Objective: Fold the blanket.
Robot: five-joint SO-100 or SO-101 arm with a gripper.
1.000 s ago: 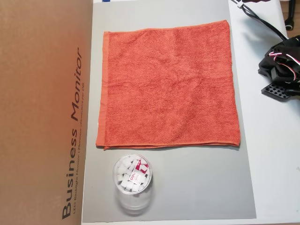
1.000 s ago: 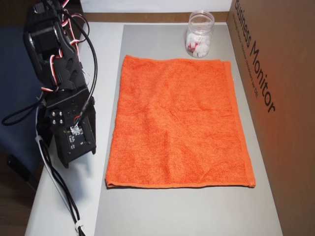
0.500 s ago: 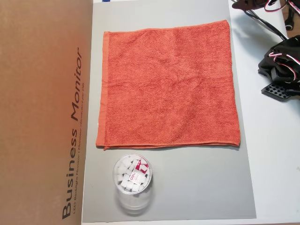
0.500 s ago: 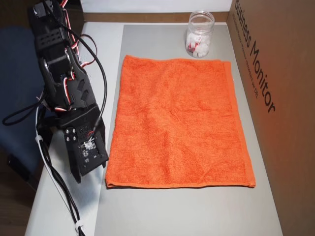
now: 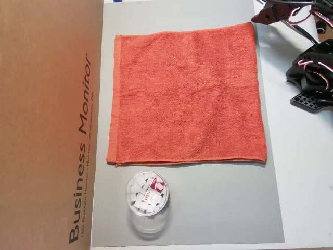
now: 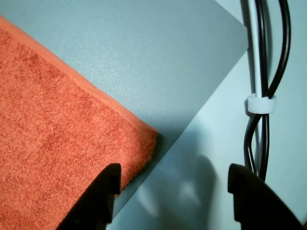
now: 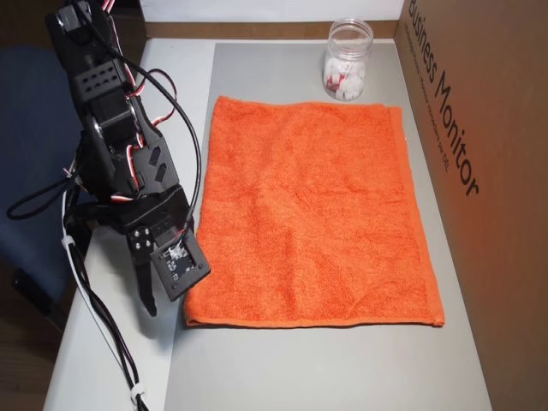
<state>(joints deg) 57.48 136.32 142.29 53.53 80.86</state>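
Blanket (image 6: 62, 143) corner sits right between my fingertips, cloth spreading away to the wrist view's left; my gripper (image 6: 175, 189) hangs wide open above it, holding nothing.

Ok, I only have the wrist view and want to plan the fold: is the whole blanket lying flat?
Observer: Yes, the blanket lies fully spread on the mat, not yet folded.
Operator: Anything in the way across it?
Observer: A box runs along the side opposite your pincer.
Operator: And at the far end?
Observer: A clear jar stands on the mat just past the blanket's far edge.
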